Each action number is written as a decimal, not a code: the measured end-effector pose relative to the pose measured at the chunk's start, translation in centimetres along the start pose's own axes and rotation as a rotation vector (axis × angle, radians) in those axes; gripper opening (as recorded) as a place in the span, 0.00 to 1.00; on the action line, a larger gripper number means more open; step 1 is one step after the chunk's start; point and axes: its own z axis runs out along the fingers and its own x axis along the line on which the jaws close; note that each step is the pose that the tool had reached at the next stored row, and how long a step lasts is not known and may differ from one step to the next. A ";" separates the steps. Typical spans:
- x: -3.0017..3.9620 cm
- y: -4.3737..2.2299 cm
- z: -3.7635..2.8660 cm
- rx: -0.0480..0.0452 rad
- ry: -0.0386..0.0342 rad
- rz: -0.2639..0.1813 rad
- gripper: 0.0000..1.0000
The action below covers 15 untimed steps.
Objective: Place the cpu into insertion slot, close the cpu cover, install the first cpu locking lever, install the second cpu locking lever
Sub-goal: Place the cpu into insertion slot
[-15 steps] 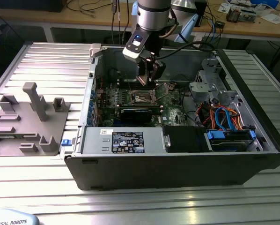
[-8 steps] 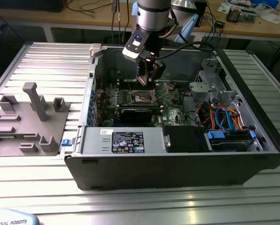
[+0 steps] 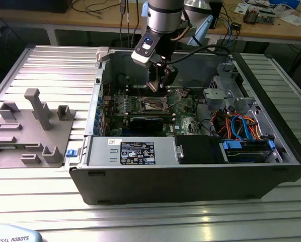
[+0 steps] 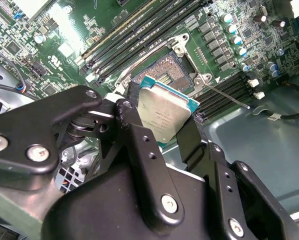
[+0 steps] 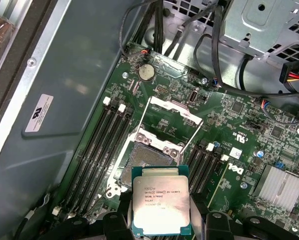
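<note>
My gripper [image 3: 159, 83] reaches down into the open computer case and is shut on the cpu [image 5: 161, 205], a flat square chip with a silver-grey top, held by two opposite edges between black fingers [image 4: 132, 125]. The chip [image 4: 164, 112] hangs a little above the green motherboard [image 5: 239, 125], close beside the insertion slot [image 5: 141, 161], whose dark square recess [image 4: 165, 75] lies uncovered. The cpu cover [image 5: 175, 106], a thin silvery frame, stands swung back on the far side of the socket. A thin metal locking lever [image 4: 224, 95] sticks out free beside the socket.
The black computer case [image 3: 191, 181] has tall walls around the board. Long memory slots [image 5: 102, 145] flank the socket, with a finned heatsink [image 5: 282, 185] nearby. A drive cage with orange and blue cables [image 3: 241, 126] fills the exterior view's right. A grey fixture [image 3: 29, 126] sits outside on the ribbed table.
</note>
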 end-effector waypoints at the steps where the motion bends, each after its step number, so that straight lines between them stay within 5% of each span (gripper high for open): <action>1: 0.00 0.00 0.00 0.0000 0.0000 0.000 0.54; 15: 0.00 0.00 0.02 -0.0001 -0.0002 0.009 0.54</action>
